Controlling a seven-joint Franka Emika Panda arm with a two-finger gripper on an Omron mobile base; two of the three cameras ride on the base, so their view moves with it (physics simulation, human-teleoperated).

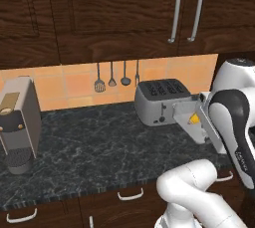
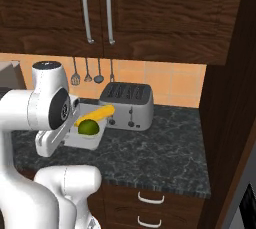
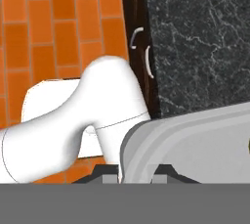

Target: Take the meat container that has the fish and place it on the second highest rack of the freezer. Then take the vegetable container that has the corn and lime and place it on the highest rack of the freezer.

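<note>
The pincer (image 3: 128, 175) is pinching the rim of a pale grey tray (image 2: 86, 141), carrying it above the dark marbled counter (image 2: 160, 153), with the corn (image 2: 95, 114) and the lime (image 2: 88, 127) lying in the tray just beyond it. Behind the tray a grey toaster (image 2: 127, 106) is sitting on the counter against the orange tiled wall (image 2: 175, 85), where utensils (image 1: 112, 77) are hanging under dark wood cabinets (image 2: 160, 13). Well off to the pincer's left a coffee machine (image 1: 19, 122) is standing on the counter.

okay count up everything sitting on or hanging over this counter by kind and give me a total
Coffee machine: 1
Toaster: 1
Hanging utensils: 4
Grey tray, lifted at the arm: 1
Corn in the tray: 1
Lime in the tray: 1
Total: 9
</note>
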